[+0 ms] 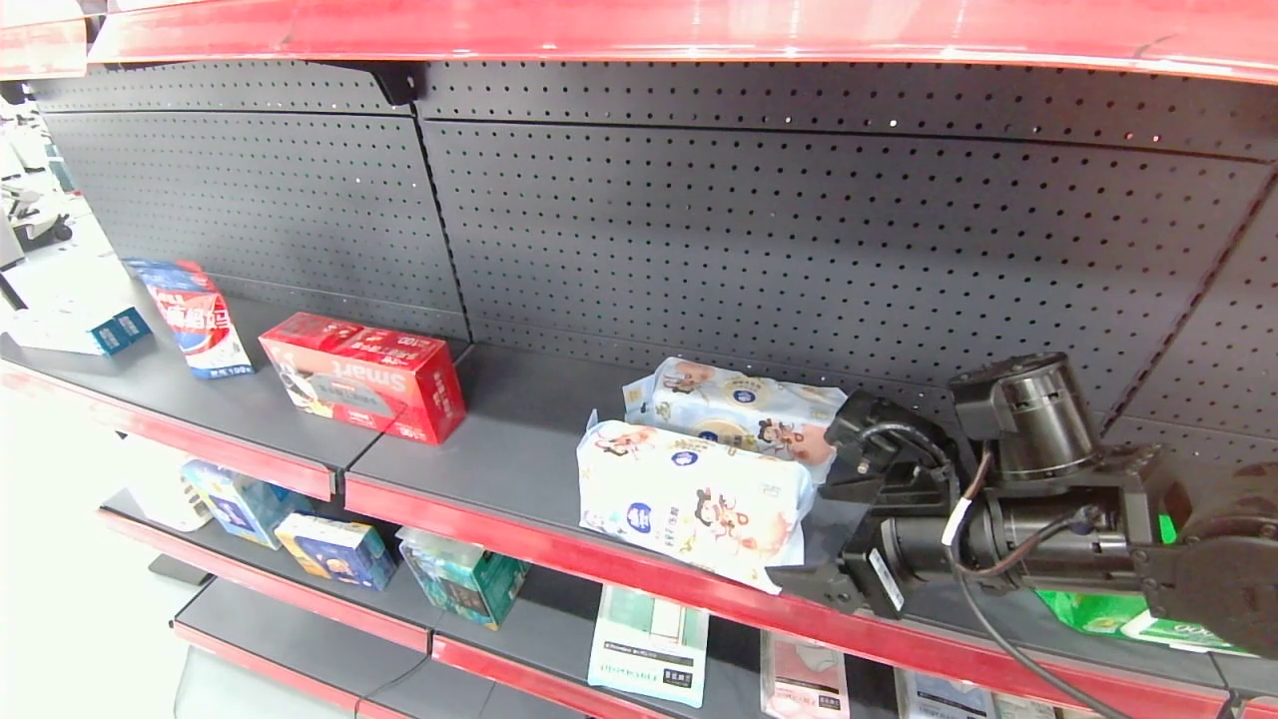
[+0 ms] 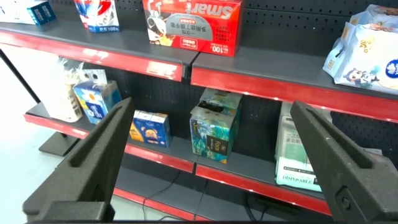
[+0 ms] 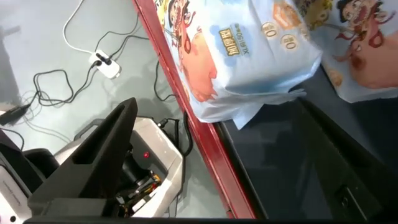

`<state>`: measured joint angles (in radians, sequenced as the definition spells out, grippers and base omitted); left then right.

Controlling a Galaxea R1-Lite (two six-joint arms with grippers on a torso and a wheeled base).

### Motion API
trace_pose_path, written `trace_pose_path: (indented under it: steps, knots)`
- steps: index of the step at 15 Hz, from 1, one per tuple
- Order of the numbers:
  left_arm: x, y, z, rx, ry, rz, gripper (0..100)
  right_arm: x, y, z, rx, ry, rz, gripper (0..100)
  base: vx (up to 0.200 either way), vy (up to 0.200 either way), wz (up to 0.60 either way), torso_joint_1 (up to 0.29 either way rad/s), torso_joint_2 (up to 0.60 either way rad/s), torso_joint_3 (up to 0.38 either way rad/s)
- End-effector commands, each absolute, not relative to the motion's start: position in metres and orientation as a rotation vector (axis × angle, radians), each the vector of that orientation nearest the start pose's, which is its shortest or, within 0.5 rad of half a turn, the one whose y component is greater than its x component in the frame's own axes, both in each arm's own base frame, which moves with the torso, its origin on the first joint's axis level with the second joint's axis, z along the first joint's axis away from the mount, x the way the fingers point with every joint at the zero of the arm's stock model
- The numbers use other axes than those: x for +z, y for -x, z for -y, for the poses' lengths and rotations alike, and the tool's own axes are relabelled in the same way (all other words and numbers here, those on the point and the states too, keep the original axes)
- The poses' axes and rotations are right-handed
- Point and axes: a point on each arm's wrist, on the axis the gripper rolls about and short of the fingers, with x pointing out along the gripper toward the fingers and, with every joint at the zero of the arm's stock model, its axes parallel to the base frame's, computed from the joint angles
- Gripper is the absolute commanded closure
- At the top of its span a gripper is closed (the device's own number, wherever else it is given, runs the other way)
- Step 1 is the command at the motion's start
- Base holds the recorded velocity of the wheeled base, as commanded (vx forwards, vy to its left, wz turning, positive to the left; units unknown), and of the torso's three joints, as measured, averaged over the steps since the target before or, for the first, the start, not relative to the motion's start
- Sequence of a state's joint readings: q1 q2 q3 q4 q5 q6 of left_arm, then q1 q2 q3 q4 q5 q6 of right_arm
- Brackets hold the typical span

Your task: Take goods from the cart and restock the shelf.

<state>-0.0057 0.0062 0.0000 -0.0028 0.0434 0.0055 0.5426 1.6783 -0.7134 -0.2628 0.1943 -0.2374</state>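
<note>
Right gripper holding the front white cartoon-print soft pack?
No, the right gripper is open; the front white cartoon-print soft pack lies beyond it.

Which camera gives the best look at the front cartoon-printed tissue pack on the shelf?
The head view: the front tissue pack lies whole there, at the shelf's red edge. The left wrist view catches part of it at the picture's border; the right wrist view shows one end close up, overhanging that edge.

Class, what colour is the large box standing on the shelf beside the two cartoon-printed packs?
The box is red with white lettering, clearest in the head view.
</note>
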Motion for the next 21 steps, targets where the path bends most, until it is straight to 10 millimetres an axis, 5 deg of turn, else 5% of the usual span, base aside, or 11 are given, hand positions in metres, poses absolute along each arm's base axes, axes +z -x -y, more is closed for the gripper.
trace_pose_path:
  steps: [1, 21]
  knots:
    - [0.076, 0.022, -0.001, 0.037, -0.005, -0.005, 0, 0.123, -0.233, -0.147, 0.793, 0.348, -0.65, 0, 0.0, 0.0, 0.0, 0.0, 0.0, 0.0]
    - [0.076, 0.022, -0.001, 0.037, -0.006, -0.005, 0, 0.122, -0.272, -0.156, 0.751, 0.323, -0.613, 0, 0.0, 0.0, 0.0, 0.0, 0.0, 0.0]
